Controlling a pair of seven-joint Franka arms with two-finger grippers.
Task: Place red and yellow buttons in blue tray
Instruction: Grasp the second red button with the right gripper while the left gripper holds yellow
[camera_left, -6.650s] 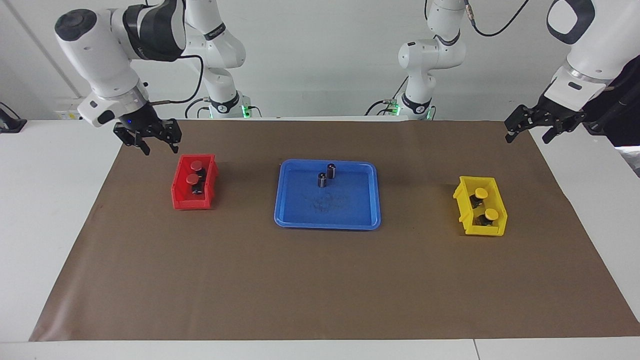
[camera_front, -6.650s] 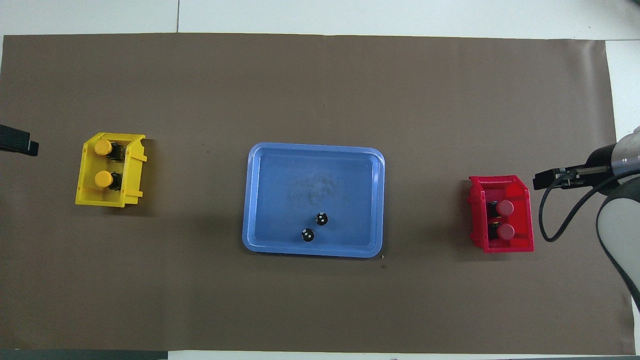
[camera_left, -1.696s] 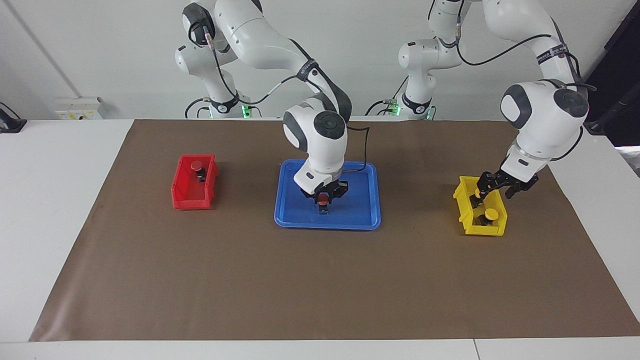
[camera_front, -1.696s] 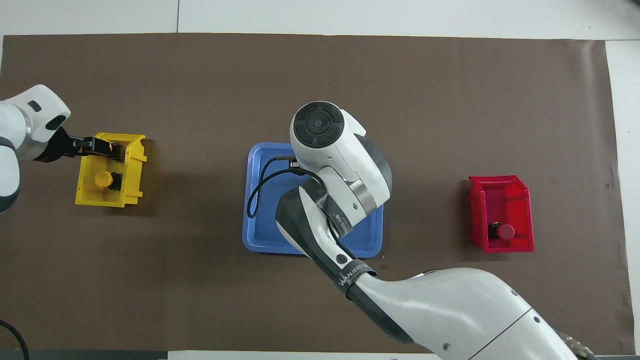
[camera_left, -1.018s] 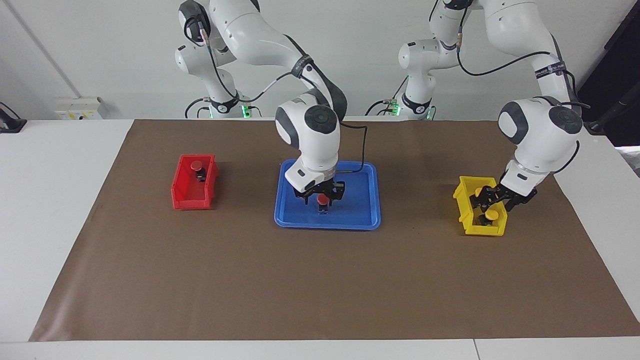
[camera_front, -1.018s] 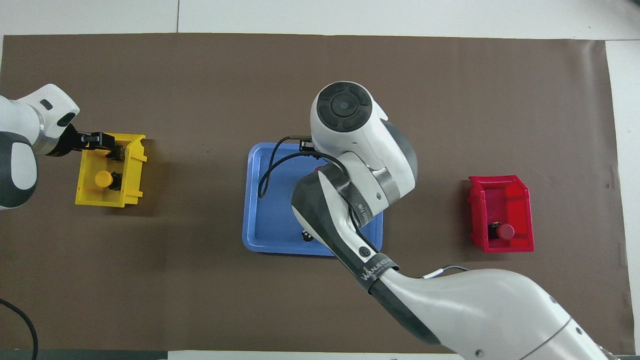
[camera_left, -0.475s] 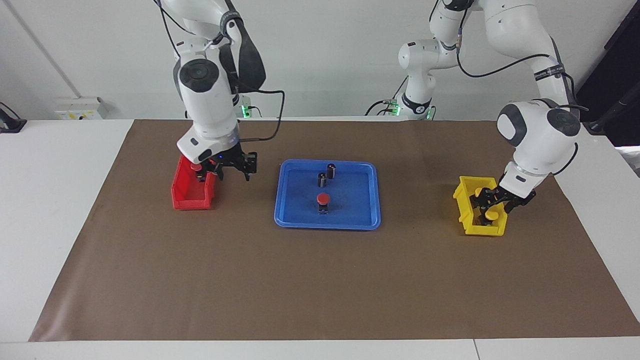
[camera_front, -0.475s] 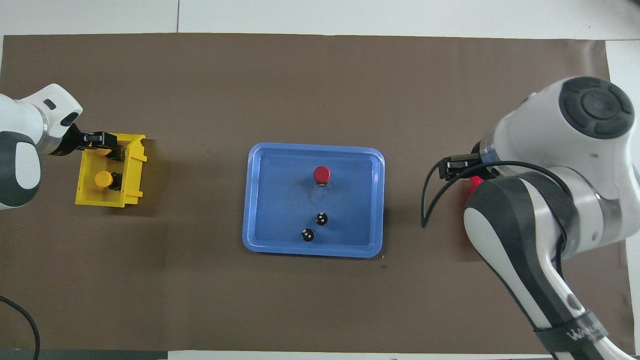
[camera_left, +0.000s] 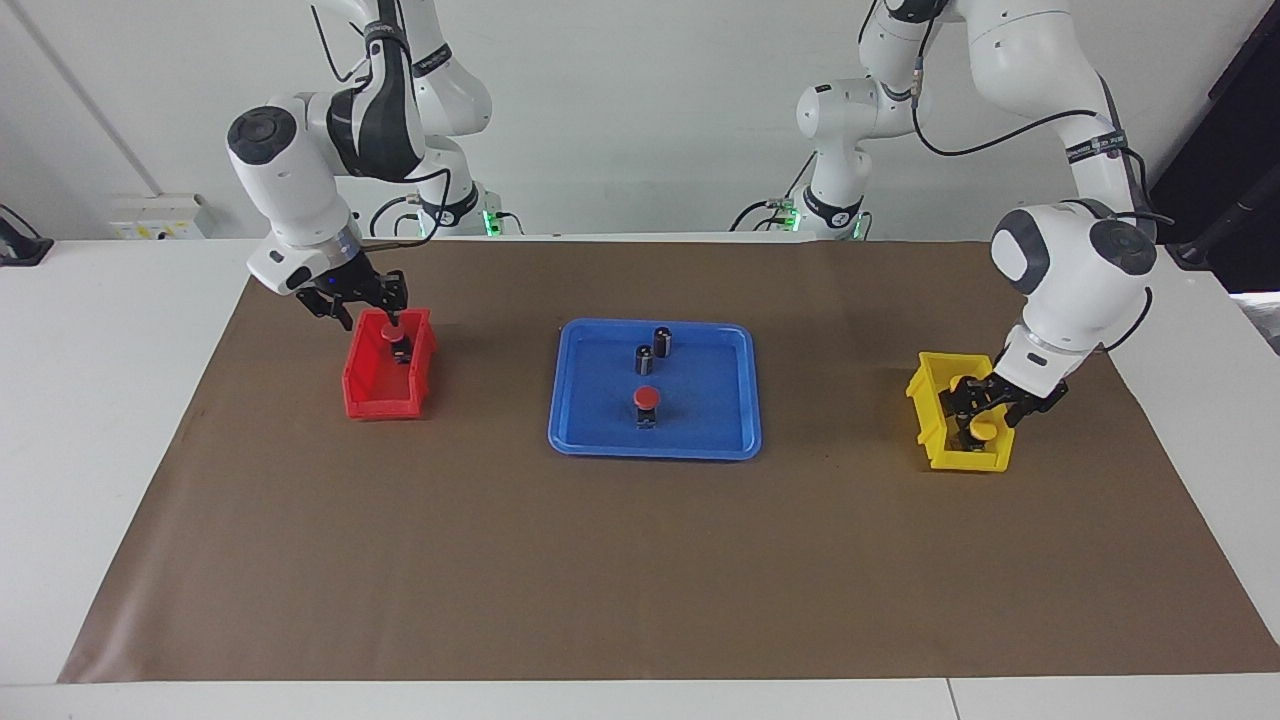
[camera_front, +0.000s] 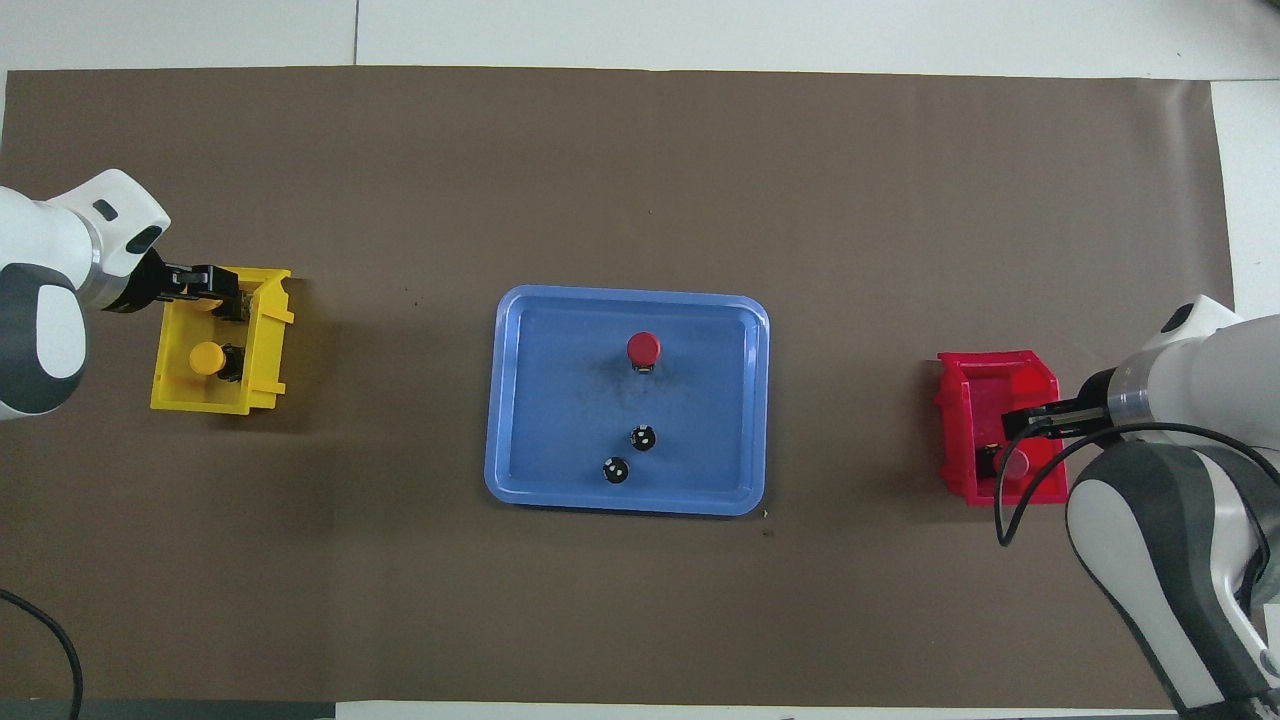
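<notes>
I count one red button (camera_left: 647, 399) standing in the blue tray (camera_left: 720, 420). My right gripper (camera_left: 362, 302) hovers above the red bin's (camera_left: 372, 395) last button (camera_left: 392, 332), my left gripper (camera_left: 985, 404) over the yellow bin (camera_left: 938, 440); I can't tell either grip.

You've one red button (camera_left: 647, 400) upright in the blue tray (camera_left: 729, 428); another (camera_left: 393, 331) sits beneath the right fingers (camera_left: 385, 303), two yellow buttons (camera_front: 206, 356) by the left fingers (camera_left: 962, 403).
</notes>
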